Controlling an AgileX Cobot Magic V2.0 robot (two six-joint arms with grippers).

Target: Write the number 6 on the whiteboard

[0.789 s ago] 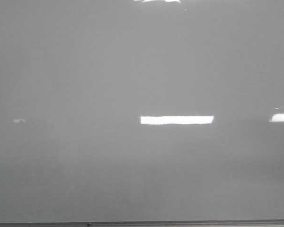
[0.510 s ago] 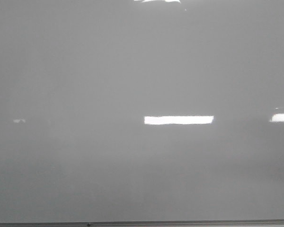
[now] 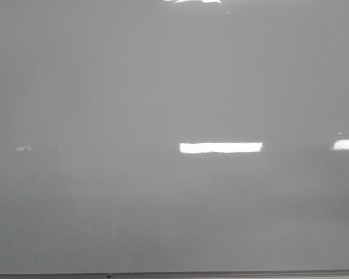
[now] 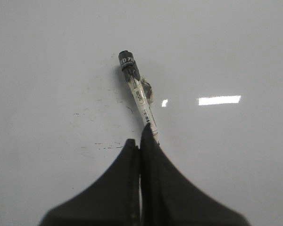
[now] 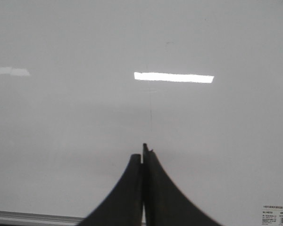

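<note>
My left claw (image 4: 140, 141) is clenched on a marker pen (image 4: 140, 101), whose black tip end (image 4: 126, 60) points out over the whiteboard (image 4: 236, 52). Faint dark smudges and short strokes (image 4: 106, 147) lie on the board just beside the pen, but I cannot make out a finished digit. My right claw (image 5: 143, 151) is pressed closed on nothing, hanging over bare board near its grey frame edge (image 5: 28, 217). A barcode sticker (image 5: 277, 214) sits at the board's corner.
</note>
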